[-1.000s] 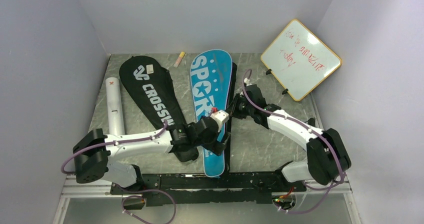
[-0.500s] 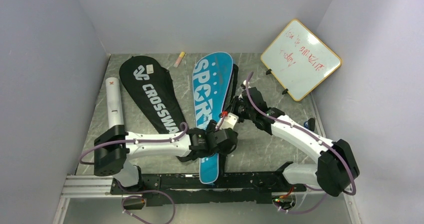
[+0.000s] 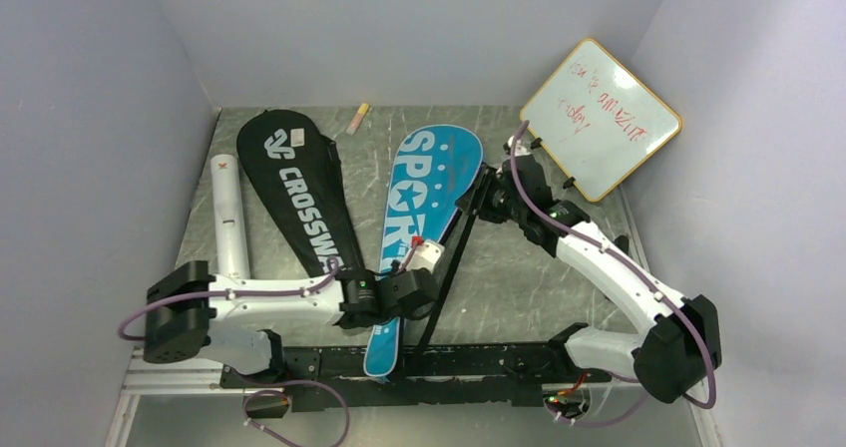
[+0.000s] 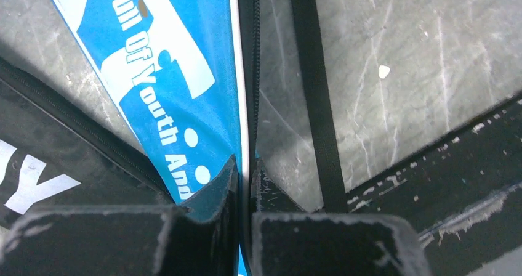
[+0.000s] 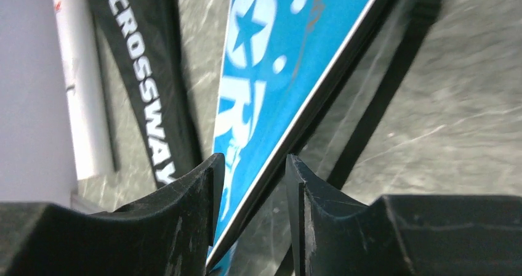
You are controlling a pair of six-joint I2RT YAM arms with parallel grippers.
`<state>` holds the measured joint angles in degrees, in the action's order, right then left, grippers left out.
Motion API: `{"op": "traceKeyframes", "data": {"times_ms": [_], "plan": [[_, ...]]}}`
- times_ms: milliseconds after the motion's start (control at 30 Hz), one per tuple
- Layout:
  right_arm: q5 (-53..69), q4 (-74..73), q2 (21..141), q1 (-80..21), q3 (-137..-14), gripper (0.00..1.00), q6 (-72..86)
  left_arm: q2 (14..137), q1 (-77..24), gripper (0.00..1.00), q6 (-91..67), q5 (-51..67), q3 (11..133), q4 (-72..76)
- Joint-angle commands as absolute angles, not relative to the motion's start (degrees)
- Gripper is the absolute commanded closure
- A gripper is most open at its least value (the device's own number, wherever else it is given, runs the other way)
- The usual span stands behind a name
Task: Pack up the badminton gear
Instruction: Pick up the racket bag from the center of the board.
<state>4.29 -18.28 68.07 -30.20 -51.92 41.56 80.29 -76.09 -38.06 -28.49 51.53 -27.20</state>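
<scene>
Where left gripper [image 4: 244, 167] pinches, glossy blue cover [image 4: 178, 73] narrows.

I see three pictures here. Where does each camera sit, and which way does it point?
Top: fixed above and behind the arms, looking down at the table; left arm, right arm, blue cover, black cover, tube and whiteboard show.
Left wrist: on the left arm, looking down past the left gripper, shut on the blue cover's edge.
Right wrist: on the right arm, looking past the open right gripper, above that edge, toward the tube.
Shared: both wrist views show the blue cover's edge and black cover.
</scene>
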Motion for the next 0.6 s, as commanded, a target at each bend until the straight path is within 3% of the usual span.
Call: {"op": "traceKeyframes", "data": {"times_ms": [0,367,567], "plan": [[-4.41,-21.99,66.49,-28.41,-56.75,0.57,36.54,72.74,-76.29,0.95,-34.24,-25.70,49.18,-19.51],[-17.35,-19.83,60.42,-26.93,-53.25,0.61,28.34,58.90,-76.29,0.95,-29.42,-18.53,42.63,-13.55],[-11.96,-17.10,64.35,-23.64,-53.13,0.67,31.30,55.48,-76.29,0.95,-30.62,-15.91,38.66,-9.06]]}}
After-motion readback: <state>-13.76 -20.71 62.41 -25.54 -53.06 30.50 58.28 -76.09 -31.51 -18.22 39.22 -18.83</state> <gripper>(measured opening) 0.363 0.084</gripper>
